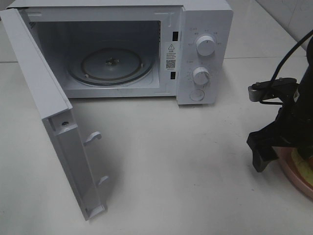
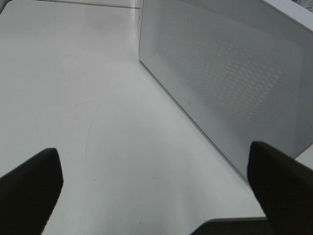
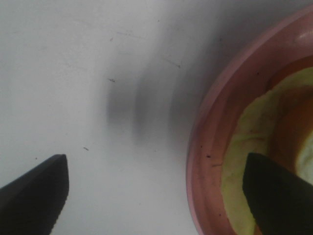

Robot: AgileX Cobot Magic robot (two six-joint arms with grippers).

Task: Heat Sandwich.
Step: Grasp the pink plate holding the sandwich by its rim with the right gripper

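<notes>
The sandwich (image 3: 249,132) is pale yellow bread with an orange-brown edge, lying on a round pink plate (image 3: 205,161) at the table's right edge (image 1: 293,174). My right gripper (image 3: 156,196) hangs open just above the plate's rim, with one finger over the sandwich and the other over bare table; it holds nothing. In the exterior high view the right gripper (image 1: 283,154) hides most of the sandwich (image 1: 304,166). The white microwave (image 1: 195,49) stands at the back with its door (image 1: 54,122) swung wide open. My left gripper (image 2: 156,191) is open and empty, facing the door's outer face (image 2: 230,73).
A glass turntable (image 1: 110,66) lies bare inside the microwave cavity. Two knobs (image 1: 205,46) sit on the right control panel. The open door juts toward the table's front left. White table (image 1: 171,161) stretches between the microwave and the plate.
</notes>
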